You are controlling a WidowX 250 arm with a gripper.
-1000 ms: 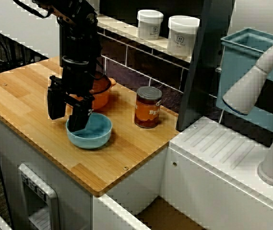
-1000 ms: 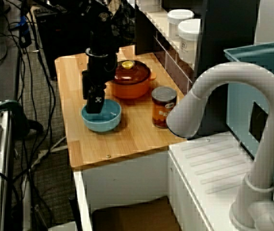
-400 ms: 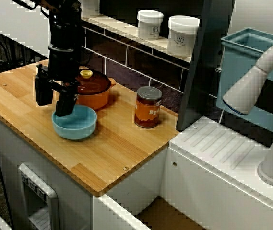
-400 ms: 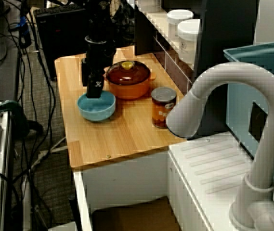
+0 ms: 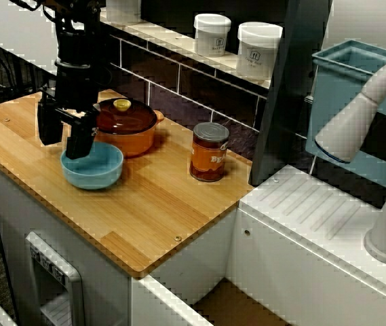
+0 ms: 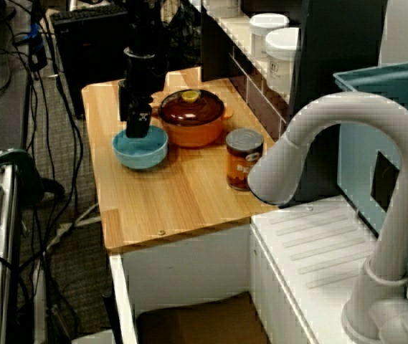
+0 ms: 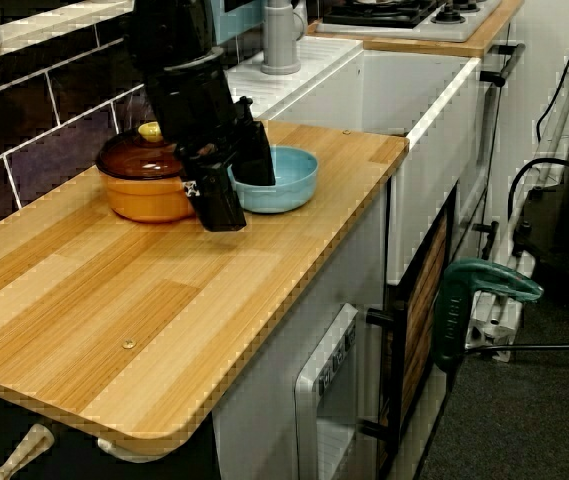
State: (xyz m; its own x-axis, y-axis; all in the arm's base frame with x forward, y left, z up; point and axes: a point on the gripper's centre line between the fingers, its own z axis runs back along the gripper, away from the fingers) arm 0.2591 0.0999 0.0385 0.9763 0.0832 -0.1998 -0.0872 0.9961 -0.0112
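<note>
1. The gripper (image 5: 62, 149) points straight down over the edge of the blue bowl (image 5: 98, 170) at the bowl's 9 o'clock, as seen in the high front view.
2. The gripper is spread. One finger (image 7: 257, 165) dips inside the bowl and the other (image 7: 214, 200) stands outside the rim. I cannot tell whether they press on the rim.
3. The bowl sits upright on the wooden worktop (image 5: 152, 217), near its left front edge in the high front view. Nothing shows inside it apart from the finger.
4. An orange pot (image 5: 128, 129) with a dark brown lid and a yellow knob stands at the bowl's 1 o'clock, just beside it. I cannot tell whether the two touch.
5. A tin can (image 5: 209, 153) stands upright at the bowl's 3 o'clock, well apart from it and to the right of the pot.
6. Two white jars (image 5: 211, 34) (image 5: 258, 49) stand side by side on the shelf behind the worktop, at the can's 12 o'clock.
7. In the view from beside the tap, the gripper (image 6: 130, 129) hides the bowl's (image 6: 143, 150) far-left rim.
</note>
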